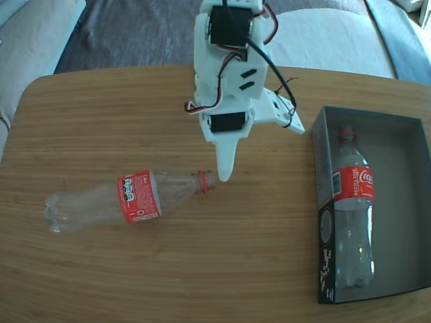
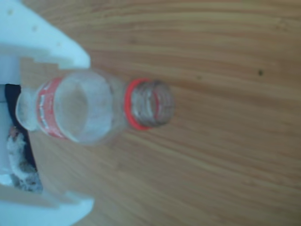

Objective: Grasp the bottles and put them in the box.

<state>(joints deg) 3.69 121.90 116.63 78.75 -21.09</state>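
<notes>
Bottles: 2 | one on table point(image 1: 108, 202) | one in box point(image 1: 353, 202) | box point(image 1: 411, 202): 1 | end effector point(image 2: 70, 127) released

Wooden table point(image 1: 101, 134); grey couch cushions point(image 1: 121, 30) behind its far edge.

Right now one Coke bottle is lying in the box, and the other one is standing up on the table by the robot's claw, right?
Not quite. The second Coca-Cola bottle is lying on its side on the wooden table, not standing up; the fixed view shows it, open neck pointing at the gripper. The rest is right: the other Coca-Cola bottle lies in the cardboard box.
</notes>
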